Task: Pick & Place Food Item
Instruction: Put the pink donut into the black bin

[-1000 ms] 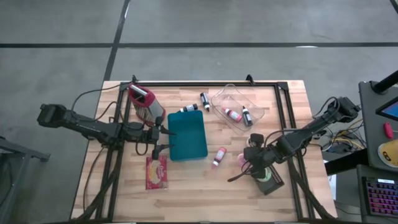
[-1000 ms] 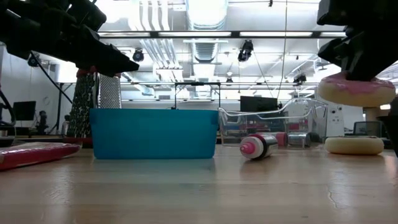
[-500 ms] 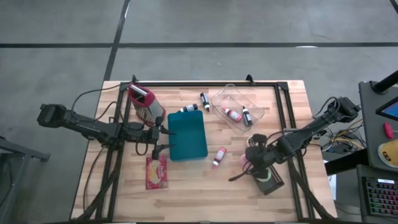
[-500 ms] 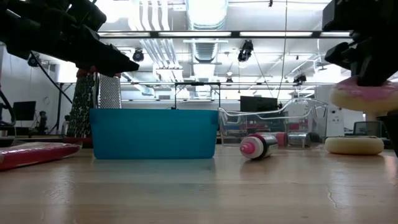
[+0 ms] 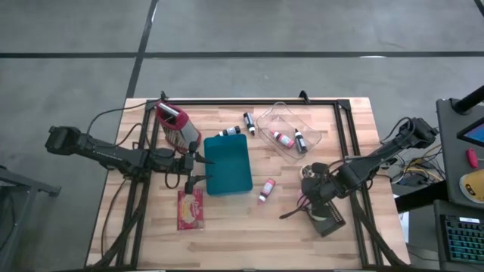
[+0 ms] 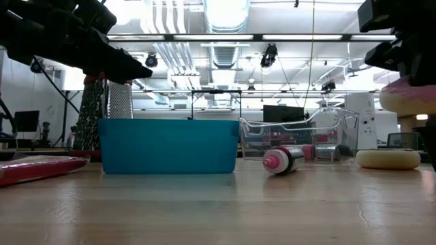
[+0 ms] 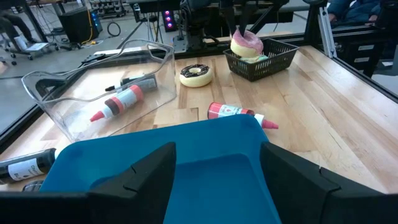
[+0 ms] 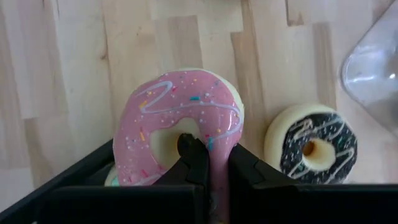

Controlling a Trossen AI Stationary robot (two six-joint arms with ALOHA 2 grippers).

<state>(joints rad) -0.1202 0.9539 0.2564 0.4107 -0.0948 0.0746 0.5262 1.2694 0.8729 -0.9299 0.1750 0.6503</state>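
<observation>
Right tool pinching pink-iced donut above black basket; no legible writing.

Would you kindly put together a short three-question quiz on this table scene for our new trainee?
1. True or false: the right gripper is shut on the pink donut.
2. Which donut lies on the table beside the black basket? A) green B) chocolate-iced C) pink
3. Fill in: the left gripper hovers open at the edge of the ____ bin.

Key: 1 true; 2 B, the chocolate-iced donut; 3 teal.
</observation>
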